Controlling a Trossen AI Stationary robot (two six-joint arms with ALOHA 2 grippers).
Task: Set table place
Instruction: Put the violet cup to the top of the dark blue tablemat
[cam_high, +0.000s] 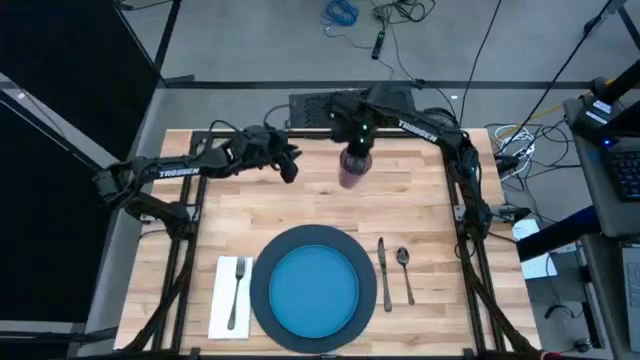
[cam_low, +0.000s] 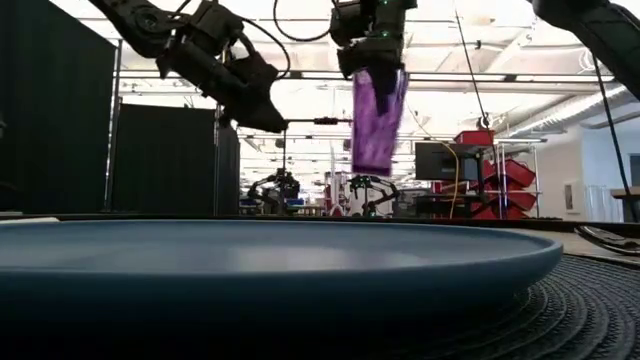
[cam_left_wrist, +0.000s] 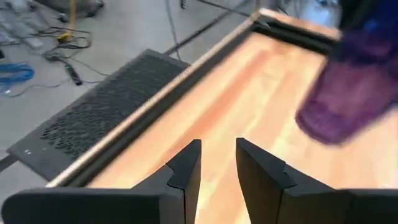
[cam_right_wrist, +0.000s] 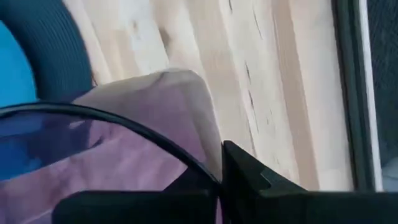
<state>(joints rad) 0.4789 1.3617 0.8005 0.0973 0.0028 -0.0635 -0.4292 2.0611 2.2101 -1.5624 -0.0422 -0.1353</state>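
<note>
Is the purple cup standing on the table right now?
No, the purple cup hangs in the right gripper, high above the table.

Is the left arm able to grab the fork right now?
Probably yes. The fork lies uncovered on the white napkin on the left arm's side, and the left gripper holds nothing, fingers slightly apart. The right gripper holds the purple cup far from it.

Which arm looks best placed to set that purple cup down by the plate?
The right. Its gripper already holds the purple cup in the air above the table, behind the blue plate. The left gripper hangs empty beside it.
</note>
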